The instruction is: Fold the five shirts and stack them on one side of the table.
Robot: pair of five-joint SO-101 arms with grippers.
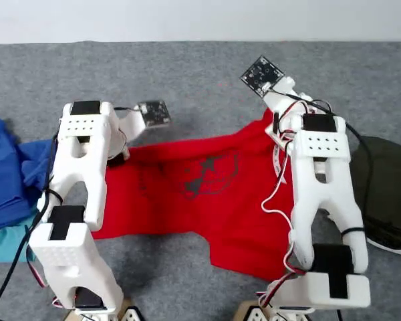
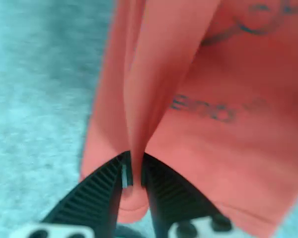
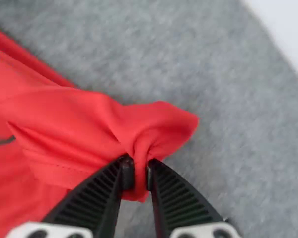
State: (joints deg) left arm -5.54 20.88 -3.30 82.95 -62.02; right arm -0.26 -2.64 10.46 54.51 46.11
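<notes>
High view: red shirt (image 1: 207, 194) lies spread on the grey worktop (image 1: 187, 73) between the two arms, dark star print near its middle. Left arm (image 1: 87, 167) sits over the shirt's edge on its own side, right arm (image 1: 321, 180) over the far corner on the other side. Blue shirt (image 1: 3, 174) is bunched at the worktop edge outboard of the left arm, with teal cloth (image 1: 3, 244) just under it. Dark shirt (image 1: 381, 180) lies outboard of the right arm.

Left wrist view: left tool (image 2: 134, 171) is nearly closed, pinching a raised fold of the red shirt (image 2: 213, 99) between its ribbed fingers (image 2: 102, 191). The fold stands up from the tips as a ridge. Blurred lettering is on the cloth next to it, and grey worktop (image 2: 35, 99) runs beside the hem.

Right wrist view: right tool (image 3: 135, 171) is nearly closed, clamped on a bunched corner of the red shirt (image 3: 79, 129). The cloth puckers at the tips. Bare worktop (image 3: 188, 59) lies past the corner.
</notes>
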